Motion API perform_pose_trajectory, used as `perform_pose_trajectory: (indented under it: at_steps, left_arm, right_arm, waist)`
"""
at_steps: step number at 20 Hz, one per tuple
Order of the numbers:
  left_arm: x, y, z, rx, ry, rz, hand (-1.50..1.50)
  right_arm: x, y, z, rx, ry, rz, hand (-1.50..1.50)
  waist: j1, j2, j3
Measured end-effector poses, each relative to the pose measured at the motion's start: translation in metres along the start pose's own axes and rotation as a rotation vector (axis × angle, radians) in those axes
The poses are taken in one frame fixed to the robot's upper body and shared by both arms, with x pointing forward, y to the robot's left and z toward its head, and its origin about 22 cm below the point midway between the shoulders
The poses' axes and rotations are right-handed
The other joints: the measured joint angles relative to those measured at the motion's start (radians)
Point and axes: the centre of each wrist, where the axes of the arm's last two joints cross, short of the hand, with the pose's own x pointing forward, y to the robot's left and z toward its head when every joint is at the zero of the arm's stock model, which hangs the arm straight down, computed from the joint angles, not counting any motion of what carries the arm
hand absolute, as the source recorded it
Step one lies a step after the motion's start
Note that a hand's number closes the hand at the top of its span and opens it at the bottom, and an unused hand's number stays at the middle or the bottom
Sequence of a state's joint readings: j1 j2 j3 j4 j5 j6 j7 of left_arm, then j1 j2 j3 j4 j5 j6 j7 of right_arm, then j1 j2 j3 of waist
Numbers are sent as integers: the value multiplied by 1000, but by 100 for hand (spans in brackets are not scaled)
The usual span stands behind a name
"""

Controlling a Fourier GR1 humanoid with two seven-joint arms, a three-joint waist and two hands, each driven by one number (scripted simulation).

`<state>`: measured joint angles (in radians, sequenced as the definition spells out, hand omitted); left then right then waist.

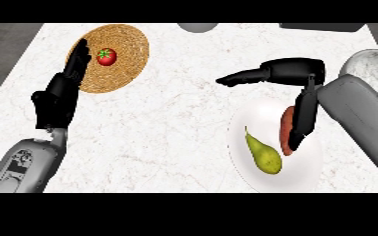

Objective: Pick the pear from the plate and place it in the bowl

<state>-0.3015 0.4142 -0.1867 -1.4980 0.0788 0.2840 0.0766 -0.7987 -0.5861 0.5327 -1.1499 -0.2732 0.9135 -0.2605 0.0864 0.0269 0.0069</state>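
Light falls evenly and brightly over the pale marbled desk [170,115], with no harsh glare. Shadows are faint and soft: a dim grey smudge lies beneath the right hand [295,72] across the white plate [247,130], which nearly blends into the desk. The pear [263,153] carries a mild highlight. Beyond the desk's far left corner the floor is grey.

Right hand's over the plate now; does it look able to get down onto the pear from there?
Probably yes. The right hand hovers open above the white plate, and the pear lies uncovered just left of its thumb. Only the orange-red vegetable beside it crowds the approach.
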Motion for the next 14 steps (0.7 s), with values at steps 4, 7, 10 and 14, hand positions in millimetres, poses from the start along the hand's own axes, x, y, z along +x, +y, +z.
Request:
perform_pose_trajectory:
  at_steps: [4,7,10,14]
  left_arm:
    - [0,-6,-1,11,13,-1,0]
    - [4,-7,-1,17,14,-2,0]
    - [4,-3,0,16,21,-4,0]
    - [2,-3,3,24,25,-11,0]
  right_arm:
    - [7,7,-23,95,32,87,-150]
    - [8,15,-36,156,47,135,-150]
    - [5,26,-43,208,66,188,-150]
    - [1,37,-53,281,103,273,-150]
  waist:
    - [-9,-1,-1]
    - [-11,-3,-2]
    - [-16,-5,-2]
    - [-20,-6,-3]
